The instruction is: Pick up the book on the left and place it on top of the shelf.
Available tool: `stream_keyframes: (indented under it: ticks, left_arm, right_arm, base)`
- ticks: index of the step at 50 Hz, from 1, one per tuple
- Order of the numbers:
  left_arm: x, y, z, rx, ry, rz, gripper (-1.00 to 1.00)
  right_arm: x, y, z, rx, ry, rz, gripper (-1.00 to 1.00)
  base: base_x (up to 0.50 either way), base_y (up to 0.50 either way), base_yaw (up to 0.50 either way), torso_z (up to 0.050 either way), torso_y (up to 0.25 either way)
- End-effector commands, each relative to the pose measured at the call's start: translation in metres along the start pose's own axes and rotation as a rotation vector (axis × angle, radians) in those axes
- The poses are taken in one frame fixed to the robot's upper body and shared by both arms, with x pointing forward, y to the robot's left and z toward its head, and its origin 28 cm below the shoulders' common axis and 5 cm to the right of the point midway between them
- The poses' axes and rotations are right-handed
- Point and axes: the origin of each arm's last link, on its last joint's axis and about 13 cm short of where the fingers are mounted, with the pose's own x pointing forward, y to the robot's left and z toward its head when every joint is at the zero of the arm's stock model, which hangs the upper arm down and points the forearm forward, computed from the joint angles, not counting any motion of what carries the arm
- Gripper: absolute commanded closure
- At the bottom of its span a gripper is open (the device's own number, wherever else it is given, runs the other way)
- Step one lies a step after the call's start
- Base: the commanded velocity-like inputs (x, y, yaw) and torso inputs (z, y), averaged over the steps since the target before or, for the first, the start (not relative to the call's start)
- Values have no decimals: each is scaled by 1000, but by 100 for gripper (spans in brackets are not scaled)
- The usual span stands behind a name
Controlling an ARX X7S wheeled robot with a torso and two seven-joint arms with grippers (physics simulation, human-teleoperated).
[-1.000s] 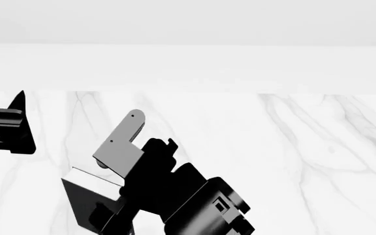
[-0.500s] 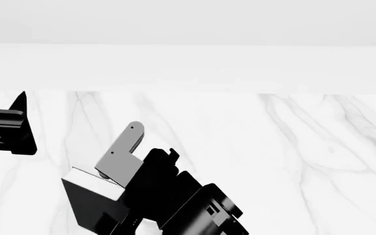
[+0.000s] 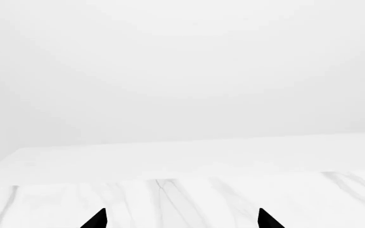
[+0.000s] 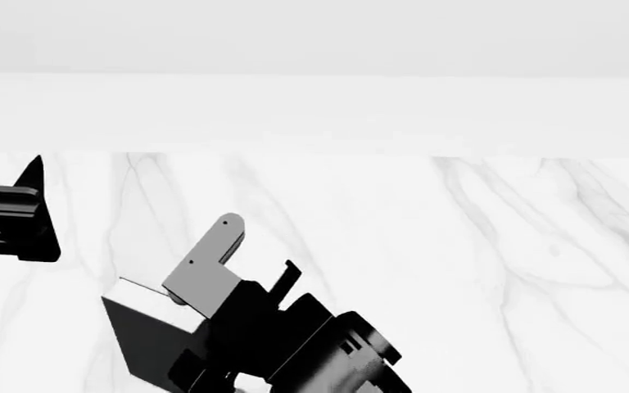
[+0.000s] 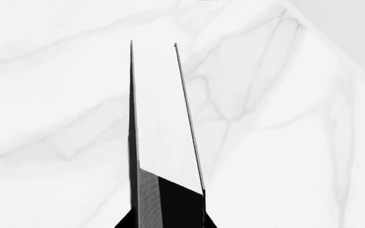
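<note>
The black book with a white page edge sits low at the left of the head view, clamped in my right gripper, whose grey finger lies along its upper side. In the right wrist view the book runs edge-on straight out from the shut jaws, its white pages between two thin black covers. My left gripper is at the far left edge; in the left wrist view its two black fingertips stand wide apart with nothing between them. The shelf is out of view.
A white marble surface with grey veins lies under both arms. A plain white band and wall run along its far side. The two light books do not show.
My right gripper and arm have slid lower in the head view, toward the near edge, coming down onto the book. The left gripper has barely moved.
</note>
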Motion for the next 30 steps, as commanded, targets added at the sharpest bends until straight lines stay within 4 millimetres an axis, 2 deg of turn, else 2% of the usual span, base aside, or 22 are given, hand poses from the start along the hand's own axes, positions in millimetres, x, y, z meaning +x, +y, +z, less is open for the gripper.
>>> stream_keyframes:
  ticks: [1,4,6,13,17,21,22,23,25,26,28,30]
  left_arm:
    - [-1,0,0,1,0,0,-100]
    - [-1,1,0,-1,-1,1,-100]
    - [-1,1,0,-4,-2,2,-100]
    - [-2,0,1,-1,-4,1,-100]
    - [-2,0,2,-1,-7,1,-100]
    - [-2,0,2,-4,-8,2,-100]
    - [-2,0,2,-2,-8,2,-100]
    - [-3,0,2,-3,-8,1,-100]
    - [-3,1,1,-4,-8,2,-100]
    - [-3,1,1,-4,-8,3,-100]
    - [-3,1,1,-4,-9,3,-100]
    - [-2,1,1,-4,-9,5,-100]
  right_arm:
    - [-1,-5,1,-45,-10,-69,100]
    - [-11,-9,10,-49,-52,-105,100]
    - [-27,-17,25,-39,-92,-147,100]
    - [-65,-33,55,-50,-175,-222,100]
    - [-92,-47,78,-74,-206,-321,100]
    - [-106,-54,89,-123,-211,-429,100]
    - [-110,-59,91,-266,-216,-625,100]
    - [-112,-61,92,-268,-215,-649,100]
    - [-114,-74,90,-611,-182,-1070,100]
    - [-115,-80,90,-700,-153,-1173,100]
    - [-121,-83,91,-713,-128,-1205,100]
    - [-127,-96,93,-810,-62,-1358,100]
  base:
    - [0,0,0,0,0]
    - [0,0,0,0,0]
    - [0,0,0,0,0]
    - [0,0,0,0,0]
    - [0,0,0,0,0]
    - [0,0,0,0,0]
    - [0,0,0,0,0]
    - [0,0,0,0,0]
    - [0,0,0,0,0]
    - [0,0,0,0,0]
    - [0,0,0,0,5]
    - [0,0,0,0,0]
